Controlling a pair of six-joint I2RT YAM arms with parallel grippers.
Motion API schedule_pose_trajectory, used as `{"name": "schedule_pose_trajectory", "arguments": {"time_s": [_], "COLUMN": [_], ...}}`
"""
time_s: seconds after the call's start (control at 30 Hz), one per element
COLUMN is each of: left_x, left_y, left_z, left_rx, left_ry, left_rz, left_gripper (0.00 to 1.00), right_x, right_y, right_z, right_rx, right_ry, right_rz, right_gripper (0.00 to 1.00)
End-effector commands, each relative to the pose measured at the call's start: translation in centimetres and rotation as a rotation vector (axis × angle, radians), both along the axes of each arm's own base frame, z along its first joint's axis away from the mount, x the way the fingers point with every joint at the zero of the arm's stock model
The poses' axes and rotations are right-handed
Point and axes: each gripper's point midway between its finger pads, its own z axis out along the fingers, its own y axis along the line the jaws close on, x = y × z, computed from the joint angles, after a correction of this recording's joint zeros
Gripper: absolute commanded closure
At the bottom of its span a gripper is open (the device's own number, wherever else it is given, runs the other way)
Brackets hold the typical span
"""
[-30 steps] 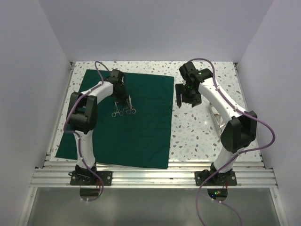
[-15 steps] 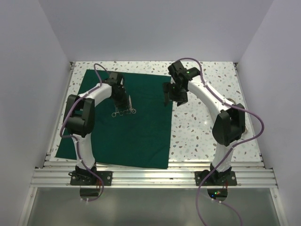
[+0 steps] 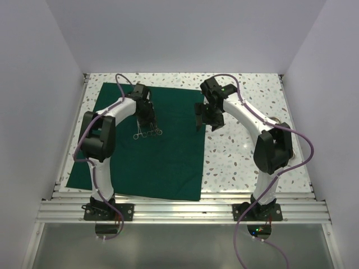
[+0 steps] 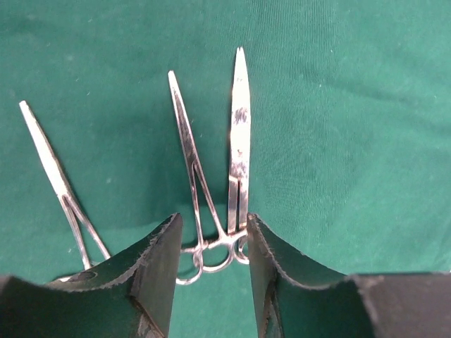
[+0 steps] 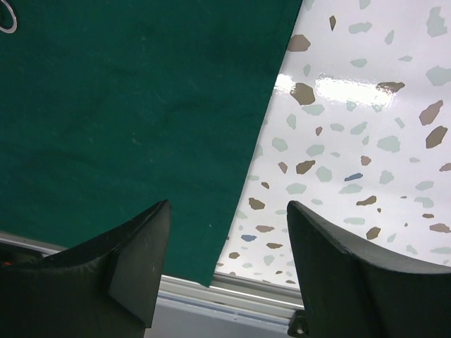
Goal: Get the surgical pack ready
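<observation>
The surgical pack [image 3: 162, 162] lies as a broad flat dark green sheet over the left half of the table. Three steel instruments [image 3: 147, 133] rest on it, ring handles toward the near side. My left gripper [image 3: 147, 119] hangs low over them and is open. In the left wrist view its fingertips [image 4: 213, 222] straddle the ring handles of a clamp [image 4: 197, 169] and scissors [image 4: 239, 141], and another clamp [image 4: 53, 169] lies to the left. My right gripper [image 3: 201, 119] is open and empty above the cloth's right edge [image 5: 254, 141].
The speckled terrazzo tabletop [image 3: 241, 157] shows to the right of the cloth, with a pale tray on it mostly hidden under my right arm. An aluminium rail [image 3: 185, 207] runs along the near edge and also shows in the right wrist view [image 5: 232, 289]. Pale walls close in the left, right and far sides.
My left gripper has gone from shut to open over the instruments, which now lie free on the cloth. The right arm swung left, bringing its gripper to the cloth's right edge.
</observation>
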Motion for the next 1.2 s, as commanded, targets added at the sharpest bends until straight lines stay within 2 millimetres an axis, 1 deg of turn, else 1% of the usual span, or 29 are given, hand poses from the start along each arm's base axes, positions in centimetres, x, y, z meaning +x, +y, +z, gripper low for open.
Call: {"name": "schedule_pose_trajectory", "arguments": {"time_s": [0.0,0.1,0.2,0.3,0.33,0.37,0.43,0.47,0.5,0.53,0.6,0.67,0.73,0.77,0.8,0.87,0.97,1.0,1.03,1.1,1.13,1.17], "left_x": [0.5,0.4,0.1,-0.6,-0.8,-0.9,-1.2,-1.4,-1.2,-1.4,-1.4,-1.8,-1.9,-2.1,-2.1,-2.5,-2.4,-2.3,-1.9,-1.5,-0.9,-0.7], "left_y": [-0.1,0.3,0.9,1.1,1.7,1.8,2.1,2.2,2.3,2.5,2.5,2.8,2.8,2.8,2.8,3.3,3.7,3.7,3.6,3.4,3.1,3.0], "left_z": [-0.2,-1.0,-1.9,-2.9,-3.3,-3.5,-3.8,-4.5,-4.5,-5.1,-5.4,-6.2,-6.5,-7.0,-7.2,-7.9,-7.8,-7.7,-7.1,-6.2,-4.8,-4.0], "left_rx": [0.031,0.055,0.085,0.097,0.129,0.133,0.153,0.163,0.169,0.184,0.197,0.232,0.26,0.27,0.278,0.313,0.339,0.342,0.335,0.328,0.313,0.305], "left_ry": [0.012,0.026,0.049,0.084,0.089,0.09,0.098,0.114,0.114,0.135,0.145,0.175,0.183,0.193,0.199,0.219,0.216,0.211,0.191,0.161,0.126,0.108], "left_rz": [0.019,0.029,0.043,0.046,0.055,0.05,0.045,0.033,0.03,0.025,0.004,-0.023,-0.039,-0.058,-0.066,-0.087,-0.106,-0.108,-0.11,-0.11,-0.107,-0.106], "left_gripper": [0.56,0.57,0.61,0.7,0.77,0.78,0.78,0.77,0.73,0.72,0.69,0.69,0.72,0.74,0.78,0.84,0.94,1.0,1.0,1.0,1.0,1.0], "right_x": [0.3,0.2,0.1,0.0,0.0,0.0,0.1,0.2,0.2,0.2,0.4,0.5,0.7,0.8,0.9,1.2,1.7,1.8,1.9,2.1,2.4,2.8], "right_y": [0.4,0.4,0.3,0.2,0.1,0.2,0.2,0.2,0.3,0.4,0.5,0.7,1.0,1.2,1.3,1.7,2.3,2.8,3.0,3.9,4.3,5.0], "right_z": [2.3,2.2,2.1,2.0,2.0,2.0,2.0,1.9,1.9,1.9,1.9,1.9,1.7,1.7,1.4,1.5,1.3,1.4,1.1,1.3,1.0,1.2], "right_rx": [0.05,0.052,0.048,0.042,0.042,0.041,0.042,0.042,0.043,0.046,0.052,0.058,0.061,0.069,0.071,0.082,0.094,0.107,0.112,0.144,0.156,0.181], "right_ry": [-0.058,-0.057,-0.054,-0.052,-0.054,-0.054,-0.058,-0.058,-0.057,-0.053,-0.054,-0.052,-0.048,-0.049,-0.045,-0.053,-0.055,-0.058,-0.051,-0.053,-0.05,-0.066], "right_rz": [0.0,0.001,0.006,0.008,0.008,0.011,0.01,0.009,0.011,0.011,0.009,0.01,0.01,0.009,0.008,0.012,0.019,0.024,0.027,0.039,0.042,0.051], "right_gripper": [0.29,0.29,0.29,0.29,0.29,0.29,0.29,0.29,0.29,0.29,0.29,0.29,0.29,0.29,0.29,0.29,0.29,0.29,0.29,0.28,0.28,0.28]}}
